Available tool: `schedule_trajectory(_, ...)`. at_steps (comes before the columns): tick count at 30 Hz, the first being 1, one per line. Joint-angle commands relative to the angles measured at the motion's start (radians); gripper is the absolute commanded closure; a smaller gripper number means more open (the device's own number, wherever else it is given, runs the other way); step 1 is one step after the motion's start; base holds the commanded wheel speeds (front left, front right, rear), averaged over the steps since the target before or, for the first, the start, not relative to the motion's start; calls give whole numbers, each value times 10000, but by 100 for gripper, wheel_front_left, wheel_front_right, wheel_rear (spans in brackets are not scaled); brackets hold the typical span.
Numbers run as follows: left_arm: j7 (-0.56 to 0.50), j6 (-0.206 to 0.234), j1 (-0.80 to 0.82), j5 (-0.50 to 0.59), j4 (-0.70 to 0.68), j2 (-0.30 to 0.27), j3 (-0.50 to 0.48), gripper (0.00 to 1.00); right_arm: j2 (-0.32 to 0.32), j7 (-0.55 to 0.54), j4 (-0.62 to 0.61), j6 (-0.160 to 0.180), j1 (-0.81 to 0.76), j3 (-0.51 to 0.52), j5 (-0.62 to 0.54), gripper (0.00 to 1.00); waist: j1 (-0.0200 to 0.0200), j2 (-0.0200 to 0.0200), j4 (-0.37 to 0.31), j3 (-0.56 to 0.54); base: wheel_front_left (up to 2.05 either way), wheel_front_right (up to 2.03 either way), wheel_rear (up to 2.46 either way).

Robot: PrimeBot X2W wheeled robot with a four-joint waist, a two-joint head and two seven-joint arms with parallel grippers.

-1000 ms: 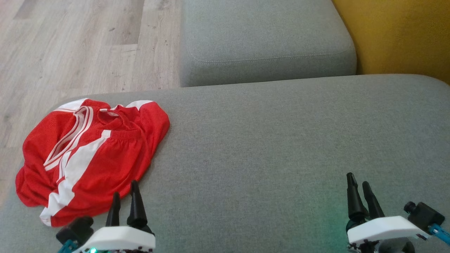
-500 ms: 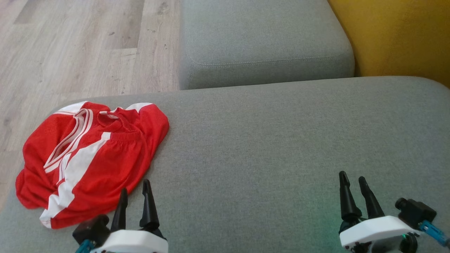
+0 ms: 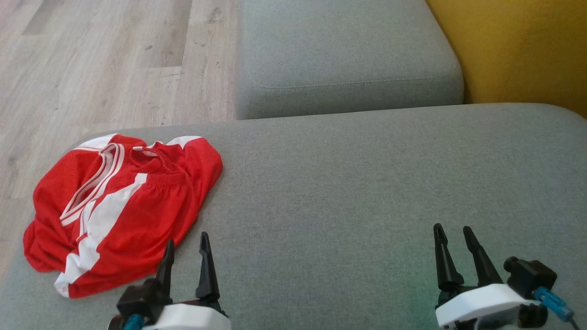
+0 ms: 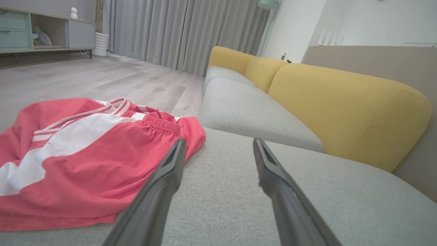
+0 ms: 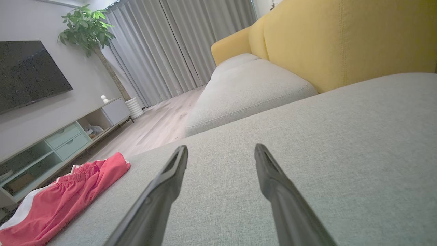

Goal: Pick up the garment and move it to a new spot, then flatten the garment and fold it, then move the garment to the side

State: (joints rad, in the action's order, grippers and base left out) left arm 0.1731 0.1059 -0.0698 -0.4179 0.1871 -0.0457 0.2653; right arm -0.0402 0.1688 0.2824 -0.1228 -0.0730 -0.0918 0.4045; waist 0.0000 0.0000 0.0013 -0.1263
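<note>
A crumpled red garment with white stripes (image 3: 119, 206) lies at the left end of the grey sofa seat (image 3: 367, 183), close to its left edge. In the left wrist view the garment (image 4: 85, 160) spreads to the left of my fingers. My left gripper (image 3: 187, 240) hovers open just off the garment's near right edge, with nothing between its fingers. My right gripper (image 3: 454, 231) stands open over bare cushion at the lower right, far from the cloth. In the right wrist view the garment (image 5: 65, 191) shows at the lower left.
A second grey seat cushion (image 3: 344, 50) lies beyond, with the yellow backrest (image 3: 518, 46) to the right. Wooden floor (image 3: 105, 59) drops off past the seat's left and far edges. A low TV cabinet (image 5: 51, 143) stands across the room.
My left gripper has shifted right, off the garment's near edge onto bare cushion. My right gripper has drifted slightly left. The garment has kept its shape; the head camera shifted a little.
</note>
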Motion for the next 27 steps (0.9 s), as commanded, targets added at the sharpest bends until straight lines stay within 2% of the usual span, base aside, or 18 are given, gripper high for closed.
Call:
schedule_trajectory(1,177,104,391,385,-326,-34,-111,0,-85,214,-319,-63,270,-187,-386,0,0,0,20,7,0,0,0)
schedule_trajectory(10,440,561,503,1544,152,-38,90,0,-91,479,-176,-69,278,-97,-1578,0,0,0,115,-31,0,0,0)
schedule_trajectory(27,887,1344,603,2536,594,-45,247,0,-101,929,502,-79,352,18,-3481,0,0,0,56,-213,0,0,0)
